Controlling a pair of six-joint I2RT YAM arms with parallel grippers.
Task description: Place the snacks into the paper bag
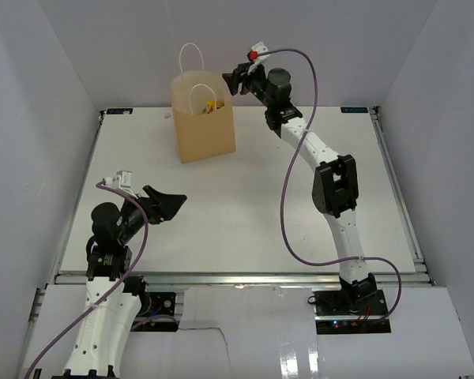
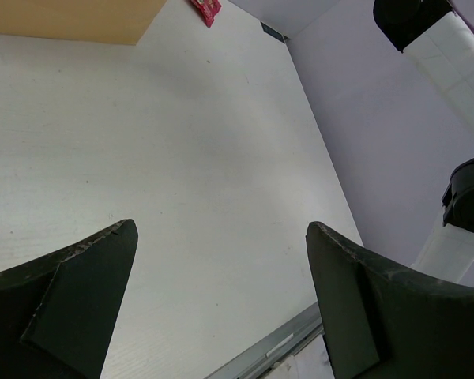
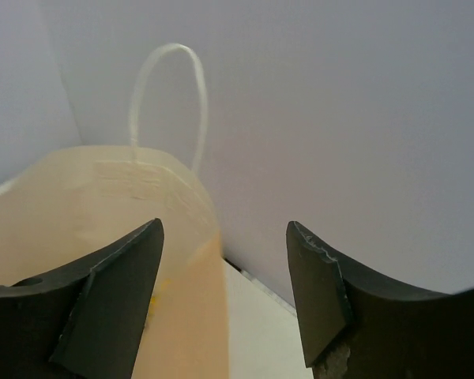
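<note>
The tan paper bag (image 1: 203, 126) stands upright at the back of the table, with white cord handles. Yellow snacks (image 1: 211, 105) show inside its mouth. My right gripper (image 1: 236, 79) is open and empty, held high beside the bag's upper right edge. In the right wrist view the bag (image 3: 71, 229) and one handle (image 3: 174, 87) fill the left side, ahead of that gripper (image 3: 225, 225). My left gripper (image 1: 172, 204) is open and empty, well above the table's left middle. It shows bare table between its fingers (image 2: 221, 225). One pink-red packet (image 2: 207, 9) lies on the table beyond the bag's corner (image 2: 79, 20).
White walls enclose the table at the back and on both sides. A metal rail (image 2: 272, 349) runs along the near edge. The right arm (image 1: 332, 185) stretches over the right half of the table towards the bag.
</note>
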